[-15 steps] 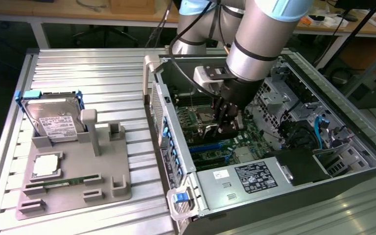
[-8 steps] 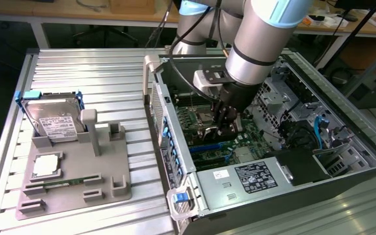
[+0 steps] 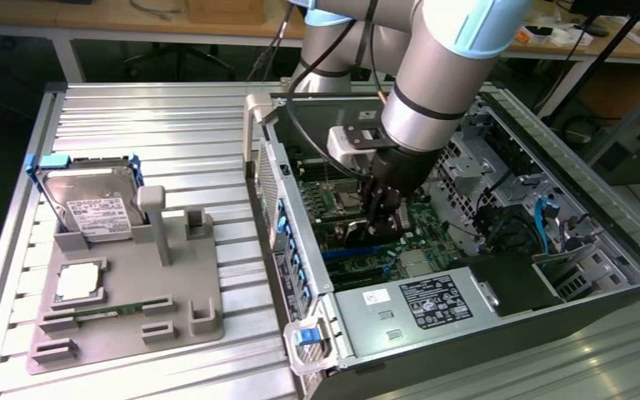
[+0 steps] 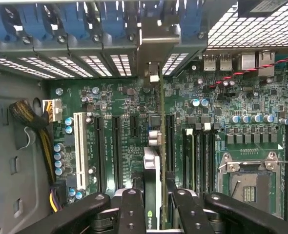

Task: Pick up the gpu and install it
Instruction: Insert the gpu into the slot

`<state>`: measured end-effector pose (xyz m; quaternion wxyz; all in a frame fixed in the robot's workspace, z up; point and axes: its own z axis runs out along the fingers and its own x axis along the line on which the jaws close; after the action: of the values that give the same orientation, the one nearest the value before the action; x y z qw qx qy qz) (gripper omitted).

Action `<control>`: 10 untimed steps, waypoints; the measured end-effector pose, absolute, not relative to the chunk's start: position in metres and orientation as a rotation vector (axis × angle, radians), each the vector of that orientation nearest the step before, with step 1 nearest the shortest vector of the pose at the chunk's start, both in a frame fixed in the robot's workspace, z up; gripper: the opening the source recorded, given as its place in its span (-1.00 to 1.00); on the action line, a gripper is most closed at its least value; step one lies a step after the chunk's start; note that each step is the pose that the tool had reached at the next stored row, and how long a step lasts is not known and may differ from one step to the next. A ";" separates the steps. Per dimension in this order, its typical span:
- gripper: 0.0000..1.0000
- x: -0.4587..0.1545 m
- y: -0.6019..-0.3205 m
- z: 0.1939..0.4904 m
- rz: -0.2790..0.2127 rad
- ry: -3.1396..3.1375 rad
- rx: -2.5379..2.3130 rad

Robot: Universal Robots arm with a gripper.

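I see the gpu edge-on in the wrist view, a thin card standing upright over the green motherboard. Its silver end bracket reaches the case's rear slot openings. My gripper is shut on the card's near end, one black finger on each side. In the exterior view my gripper hangs inside the open computer case and holds the dark gpu just above the motherboard. The card's lower edge lies along a black expansion slot; whether it is seated I cannot tell.
Black slots and one white slot flank the card, and the CPU socket lies beside them. On the exterior view's left, a grey fixture plate carries a hard drive, a square chip and a green memory stick.
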<state>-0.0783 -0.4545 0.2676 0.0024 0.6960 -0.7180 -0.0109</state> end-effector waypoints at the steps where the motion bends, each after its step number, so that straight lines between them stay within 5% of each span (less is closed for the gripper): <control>1: -0.46 -0.078 -0.455 0.268 -0.034 -2.252 2.183; 10: -0.46 -0.081 -0.456 0.262 -0.057 -2.242 2.172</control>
<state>-0.0805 -0.4560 0.2619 0.0099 0.6957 -0.7180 -0.0182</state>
